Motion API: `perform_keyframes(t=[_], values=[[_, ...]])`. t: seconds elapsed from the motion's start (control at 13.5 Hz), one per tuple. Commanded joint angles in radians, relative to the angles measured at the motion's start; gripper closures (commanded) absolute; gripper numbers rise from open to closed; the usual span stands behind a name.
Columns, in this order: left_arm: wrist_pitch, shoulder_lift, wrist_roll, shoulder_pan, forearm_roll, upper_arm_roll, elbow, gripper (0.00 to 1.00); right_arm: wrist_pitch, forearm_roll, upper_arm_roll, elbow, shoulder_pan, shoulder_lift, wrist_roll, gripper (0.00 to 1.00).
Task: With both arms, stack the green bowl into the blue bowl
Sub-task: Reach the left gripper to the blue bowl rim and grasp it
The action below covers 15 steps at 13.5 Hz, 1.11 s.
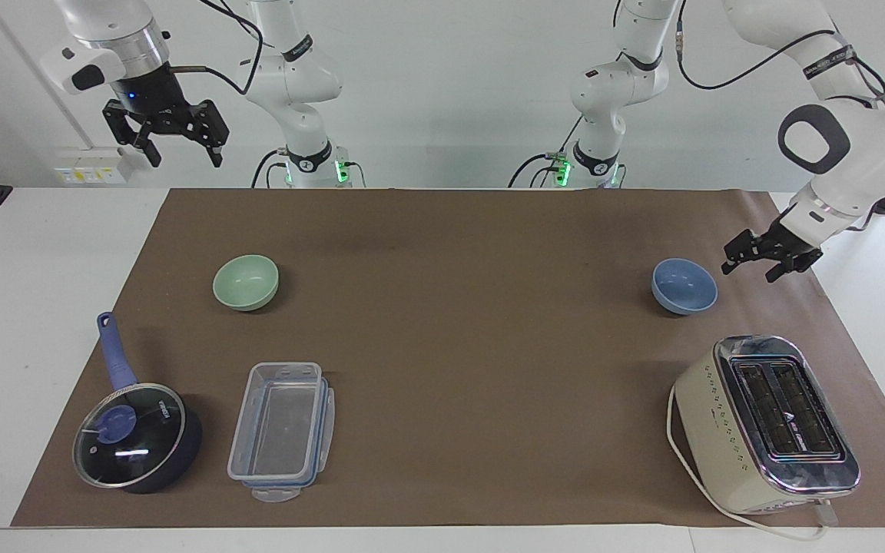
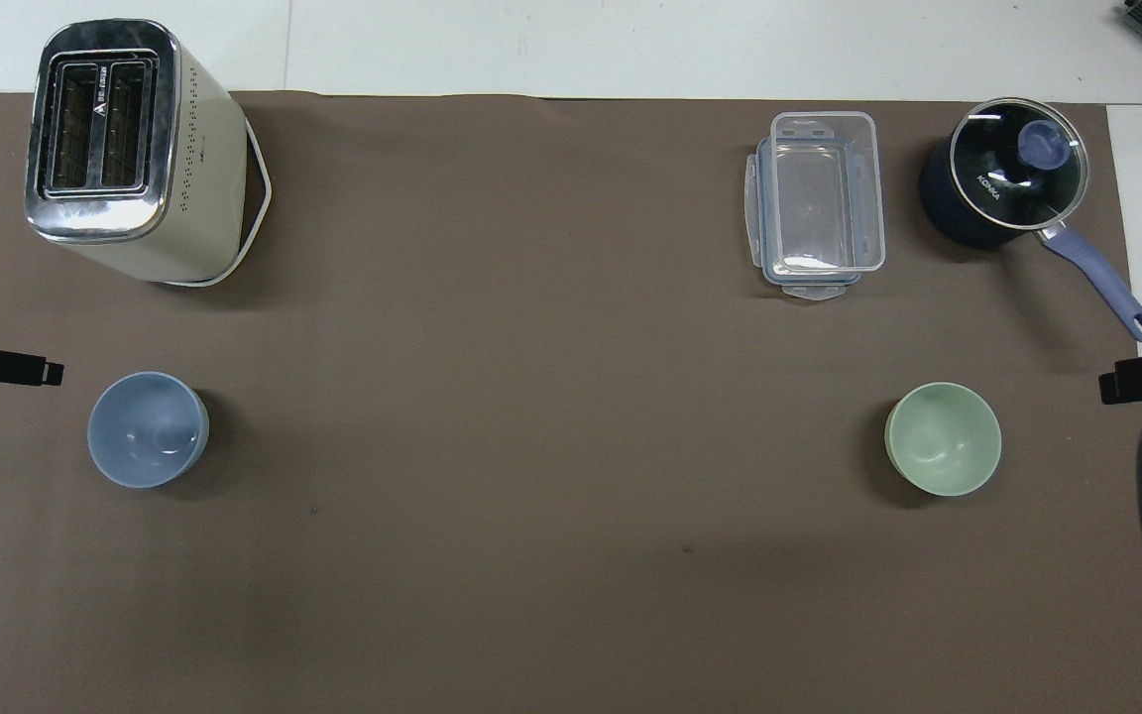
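Observation:
The pale green bowl (image 1: 246,282) (image 2: 943,438) stands upright on the brown mat toward the right arm's end of the table. At the left arm's end stands the pale blue bowl (image 1: 684,286) (image 2: 147,429), also upright with nothing in it. My left gripper (image 1: 750,268) is open and hangs low over the mat just beside the blue bowl, on its outer side, apart from it. High above the table edge at its own end, my right gripper (image 1: 183,156) waits open, holding nothing.
A cream toaster (image 1: 765,422) with a white cord stands farther from the robots than the blue bowl. A clear plastic container (image 1: 281,430) and a dark lidded saucepan (image 1: 135,438) lie farther out than the green bowl. The brown mat (image 1: 458,346) covers the table.

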Motion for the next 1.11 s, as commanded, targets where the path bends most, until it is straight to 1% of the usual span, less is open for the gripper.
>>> perform_keyframes(t=[0.0, 0.3, 0.37, 0.52, 0.59, 0.67, 0.82, 0.89, 0.97, 1.04], values=[[0.055, 0.035, 0.031, 0.021, -0.031, -0.01, -0.037, 0.0, 0.008, -0.001, 0.014, -0.014, -0.001, -0.016, -0.022, 0.0], [0.191, 0.066, 0.055, 0.024, -0.082, -0.01, -0.14, 0.04, 0.045, 0.003, 0.014, -0.024, -0.004, -0.02, -0.032, 0.0], [0.211, 0.072, 0.063, 0.024, -0.1, -0.01, -0.158, 0.08, 0.057, 0.003, 0.014, -0.029, -0.006, -0.019, -0.032, 0.0], [0.224, 0.075, 0.077, 0.027, -0.113, -0.01, -0.165, 0.12, 0.071, 0.003, 0.013, -0.043, -0.007, -0.019, -0.032, 0.0], [0.222, 0.075, 0.077, 0.028, -0.113, -0.01, -0.165, 0.2, 0.075, 0.003, 0.012, -0.047, -0.007, -0.019, -0.032, 0.0], [0.218, 0.074, 0.077, 0.031, -0.114, -0.01, -0.165, 0.37, 0.082, 0.003, 0.012, -0.051, -0.007, -0.017, -0.032, 0.0], [0.208, 0.072, 0.078, 0.03, -0.114, -0.01, -0.168, 0.75, 0.085, 0.003, 0.011, -0.064, -0.009, -0.017, -0.032, 0.0], [0.192, 0.069, 0.078, 0.031, -0.114, -0.01, -0.168, 0.98, 0.085, 0.003, 0.009, -0.064, -0.009, -0.017, -0.032, 0.0], [0.164, 0.069, 0.08, 0.033, -0.114, -0.01, -0.165, 1.0, 0.085, 0.003, 0.009, -0.064, -0.009, -0.017, -0.032, 0.0], [0.153, 0.064, 0.08, 0.033, -0.114, -0.01, -0.165, 1.0, 0.085, 0.003, 0.008, -0.064, -0.009, -0.017, -0.032, 0.0]])
